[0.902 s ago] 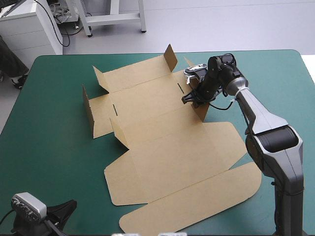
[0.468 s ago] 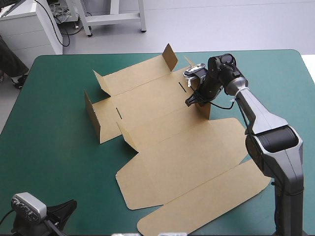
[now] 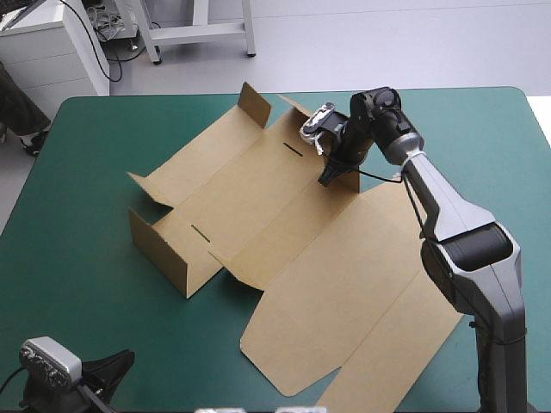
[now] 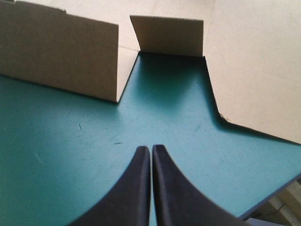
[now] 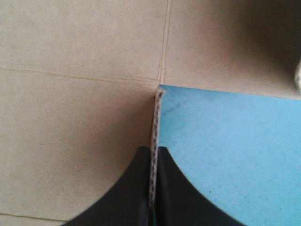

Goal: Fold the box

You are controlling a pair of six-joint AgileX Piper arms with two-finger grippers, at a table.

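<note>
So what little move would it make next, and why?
Probably the right gripper would turn the whole sheet further on the table by the flap it pinches. It is shut on that board edge at the far side of the box. Most of the sheet lies flat, and the left gripper is shut over the bare teal-green cover, off the box.
</note>
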